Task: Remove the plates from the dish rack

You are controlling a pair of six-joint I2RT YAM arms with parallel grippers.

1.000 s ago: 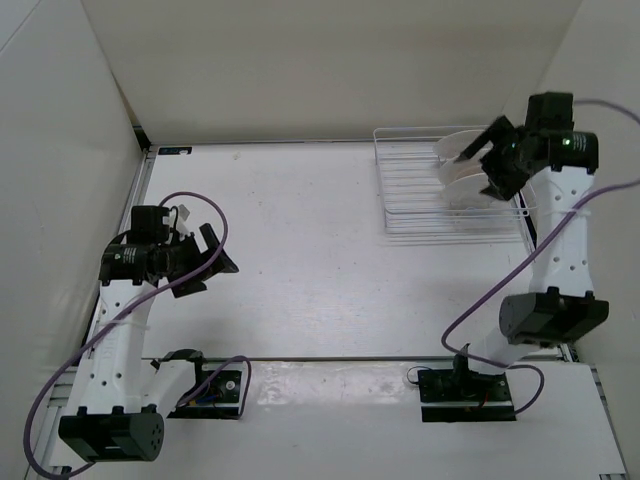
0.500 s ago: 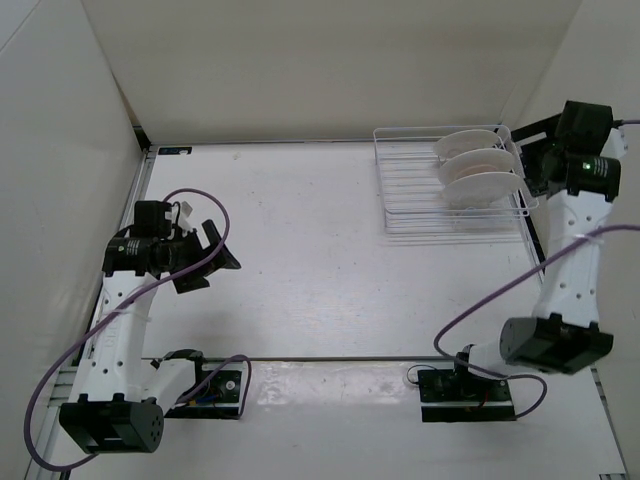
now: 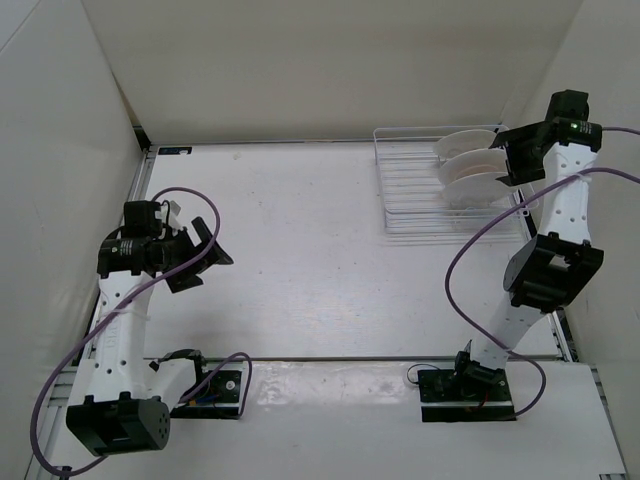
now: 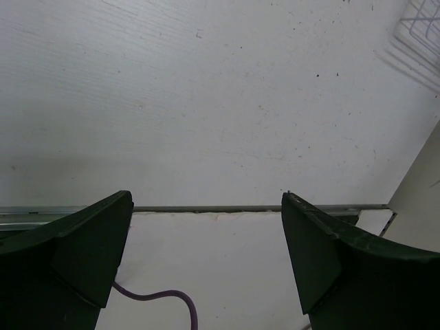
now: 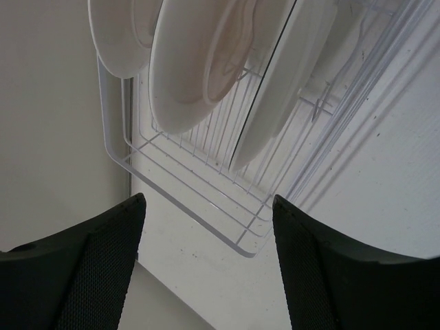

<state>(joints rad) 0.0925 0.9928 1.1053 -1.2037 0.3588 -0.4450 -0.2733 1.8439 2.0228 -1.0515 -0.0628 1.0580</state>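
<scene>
The white wire dish rack (image 3: 410, 190) stands at the table's far right. Three plates (image 3: 476, 165) stand on edge in its right half, all looking white from above. My right gripper (image 3: 513, 157) hovers at the rack's right end, pointing at the plates, open and empty. In the right wrist view the plates (image 5: 199, 62) fill the top, above the rack's rim (image 5: 192, 180). My right gripper (image 5: 206, 206) is short of them and apart from the rim. My left gripper (image 3: 207, 258) hangs open and empty over the left of the table; in its own view, my left gripper (image 4: 206, 206) frames the table's edge and a purple cable.
The right side wall (image 3: 610, 100) stands close behind the right arm and the rack. The back wall runs just behind the rack. A purple cable (image 4: 161, 297) loops below the left gripper. One rack corner (image 4: 423, 20) shows far off in the left wrist view.
The right gripper left its place over the plates, swung out to the right wall, then came back to the rack's right end. The left arm drifted slightly left.
</scene>
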